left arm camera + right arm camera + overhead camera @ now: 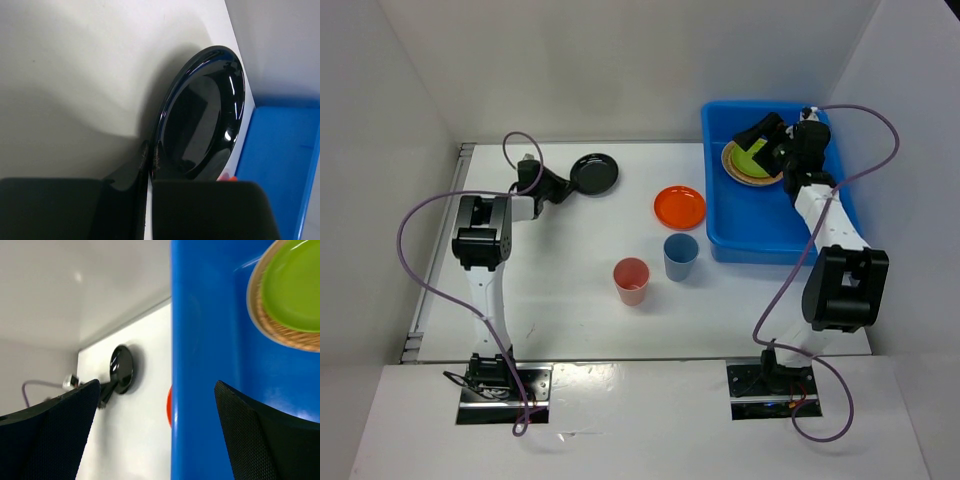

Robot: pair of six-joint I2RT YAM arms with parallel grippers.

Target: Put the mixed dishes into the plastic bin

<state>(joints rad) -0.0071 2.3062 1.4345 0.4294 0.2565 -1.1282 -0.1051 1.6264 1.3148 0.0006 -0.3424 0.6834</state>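
Left tool [557, 186] pinches black plate [594, 173] at its 9 o'clock rim: stiff, glossy, probably slippery. Right tool [758, 147] spread wide over bin [760, 246].

Three round plates are in view: a black plate [594, 173], an orange plate [679, 206] and a lime green plate [751, 158]. There is one woven tray [734, 172], two cups, a pink cup [631, 280] and a blue cup [681, 256], and one plastic bin [711, 190].

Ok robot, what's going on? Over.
Left end effector shut on black plate; right end effector open over bin. Lime plate, woven tray binned. Orange plate, pink cup, blue cup waiting.
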